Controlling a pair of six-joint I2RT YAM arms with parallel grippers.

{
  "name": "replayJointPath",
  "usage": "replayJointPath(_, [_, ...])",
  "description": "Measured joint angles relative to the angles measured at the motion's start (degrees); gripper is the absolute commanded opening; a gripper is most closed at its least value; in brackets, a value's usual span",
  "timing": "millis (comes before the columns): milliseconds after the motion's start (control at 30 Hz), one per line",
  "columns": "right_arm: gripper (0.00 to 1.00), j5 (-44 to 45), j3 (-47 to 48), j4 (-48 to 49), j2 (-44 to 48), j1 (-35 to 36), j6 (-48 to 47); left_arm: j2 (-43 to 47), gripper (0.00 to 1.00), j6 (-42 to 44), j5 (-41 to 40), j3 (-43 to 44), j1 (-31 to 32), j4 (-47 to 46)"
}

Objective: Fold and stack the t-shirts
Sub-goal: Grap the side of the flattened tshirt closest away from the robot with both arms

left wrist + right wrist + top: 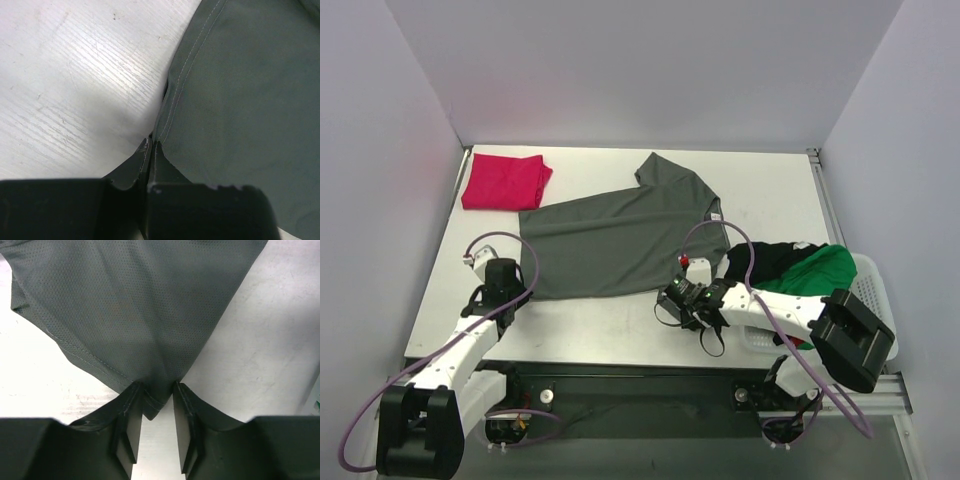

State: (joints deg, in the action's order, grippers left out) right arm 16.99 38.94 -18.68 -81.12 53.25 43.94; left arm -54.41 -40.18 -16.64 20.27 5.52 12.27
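Note:
The dark grey-green t-shirt [620,235] lies spread flat mid-table. My left gripper [525,292] is at its near left corner, and in the left wrist view it [151,141] is shut on the stitched hem [172,100]. My right gripper [674,293] is at the near right corner. In the right wrist view it [155,387] stands slightly open, with the flat shirt corner [152,407] between the jaws and table showing in the gap. The magenta-red t-shirt [503,182] lies folded at the back left. The black t-shirt [770,258] and bright green t-shirt [817,270] are heaped in the basket.
The white plastic basket [873,285] sits at the right edge of the table. Purple cables loop over both arms, the right one [720,232] above the grey shirt's collar end. Grey walls enclose the table on three sides.

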Motion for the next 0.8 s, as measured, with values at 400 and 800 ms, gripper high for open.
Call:
replayJointPath(400, [0.0,-0.5,-3.6,0.2,3.8,1.2,2.7,5.4,0.0,0.0,0.0,0.4,-0.1,3.2])
replayJointPath(800, [0.0,-0.5,-4.3,-6.8,9.4,7.3,7.3,16.6,0.0,-2.6,-1.6,0.4,-0.1,10.4])
